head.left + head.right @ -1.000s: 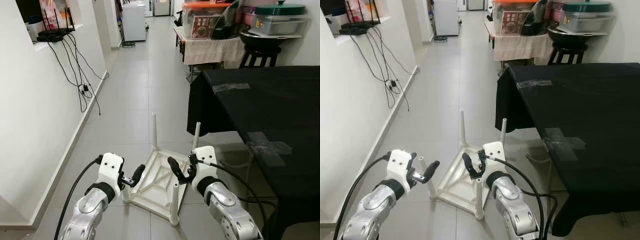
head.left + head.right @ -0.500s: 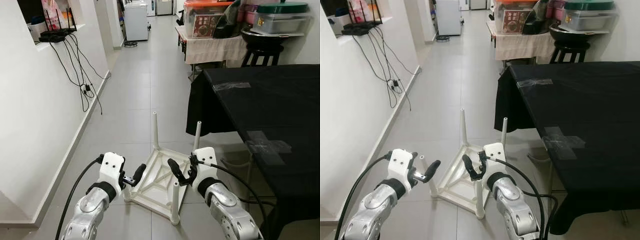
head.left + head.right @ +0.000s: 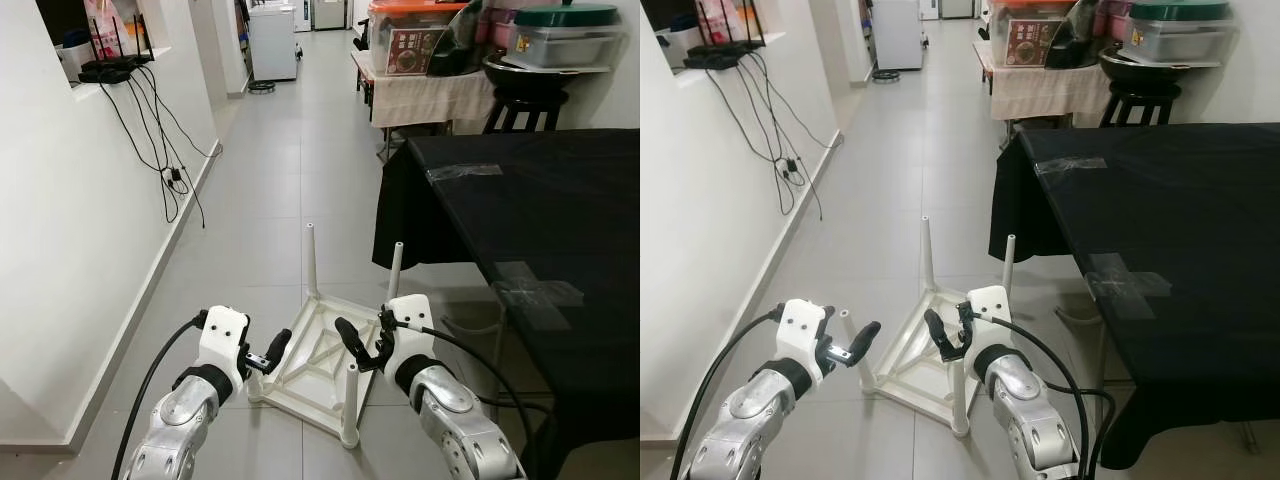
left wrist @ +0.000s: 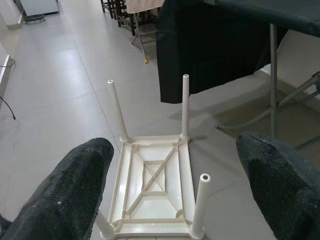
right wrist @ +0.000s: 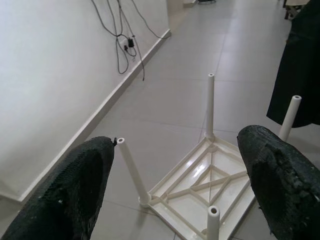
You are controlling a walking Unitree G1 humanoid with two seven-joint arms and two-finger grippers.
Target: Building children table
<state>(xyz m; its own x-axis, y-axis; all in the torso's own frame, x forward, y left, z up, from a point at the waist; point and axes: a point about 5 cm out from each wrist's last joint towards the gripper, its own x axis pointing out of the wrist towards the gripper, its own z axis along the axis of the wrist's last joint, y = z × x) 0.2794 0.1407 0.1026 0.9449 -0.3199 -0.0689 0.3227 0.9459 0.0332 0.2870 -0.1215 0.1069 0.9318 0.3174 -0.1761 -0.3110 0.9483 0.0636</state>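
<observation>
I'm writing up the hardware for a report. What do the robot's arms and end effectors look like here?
Both arms are silver metal with a black band at the wrist and a white block housing above it. A black cable loops along each forearm. The left end effector and right end effector each carry two long black fingers; in the wrist views the fingers look rounded with a rough, grainy black surface.

No readable text anywhere. Red label on storage box [image 3: 404, 50] at far counter [image 3: 420, 98] too small, blurred to read.
</observation>
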